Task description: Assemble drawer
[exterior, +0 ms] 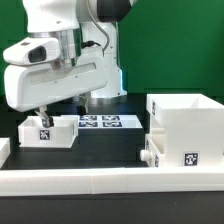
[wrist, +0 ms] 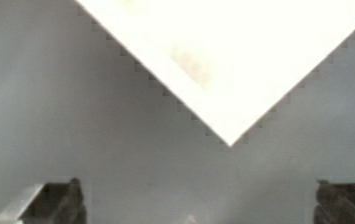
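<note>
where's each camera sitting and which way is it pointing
Exterior view: off the arm, low beside the table, looking across it at the small box, the marker board and the big box; the arm reaches down over the small box.
Wrist view: on the wrist, looking down between the jaws, which stand wide apart, at a white corner over a blurred grey surface.
Shared: the jaws; the white corner is probably the small box, though I cannot tell for sure.
</note>
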`<action>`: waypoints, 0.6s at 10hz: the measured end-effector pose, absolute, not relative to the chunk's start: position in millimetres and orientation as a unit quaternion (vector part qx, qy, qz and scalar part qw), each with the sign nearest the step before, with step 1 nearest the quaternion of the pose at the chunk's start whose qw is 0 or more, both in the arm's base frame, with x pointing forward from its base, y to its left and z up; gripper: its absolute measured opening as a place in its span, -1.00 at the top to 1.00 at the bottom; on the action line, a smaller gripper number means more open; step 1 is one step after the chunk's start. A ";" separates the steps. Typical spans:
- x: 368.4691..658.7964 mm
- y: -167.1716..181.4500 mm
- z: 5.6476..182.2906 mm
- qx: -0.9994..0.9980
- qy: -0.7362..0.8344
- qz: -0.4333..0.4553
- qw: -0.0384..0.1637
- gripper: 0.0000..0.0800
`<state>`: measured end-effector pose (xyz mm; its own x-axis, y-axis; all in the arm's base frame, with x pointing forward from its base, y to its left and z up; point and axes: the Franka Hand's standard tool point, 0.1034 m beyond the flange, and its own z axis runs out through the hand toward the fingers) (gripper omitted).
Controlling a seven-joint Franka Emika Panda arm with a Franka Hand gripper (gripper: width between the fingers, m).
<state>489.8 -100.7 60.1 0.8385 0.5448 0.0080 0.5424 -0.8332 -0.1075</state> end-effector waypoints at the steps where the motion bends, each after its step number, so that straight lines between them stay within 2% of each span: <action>1: 490.2 -98.8 58.8 -0.965 -0.255 0.013 0.053 -0.62; 6: 489.3 -94.7 57.5 -0.993 -0.107 0.017 0.052 -0.62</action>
<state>489.3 -94.7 57.5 0.9767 0.2135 -0.0229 0.2099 -0.9718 -0.1072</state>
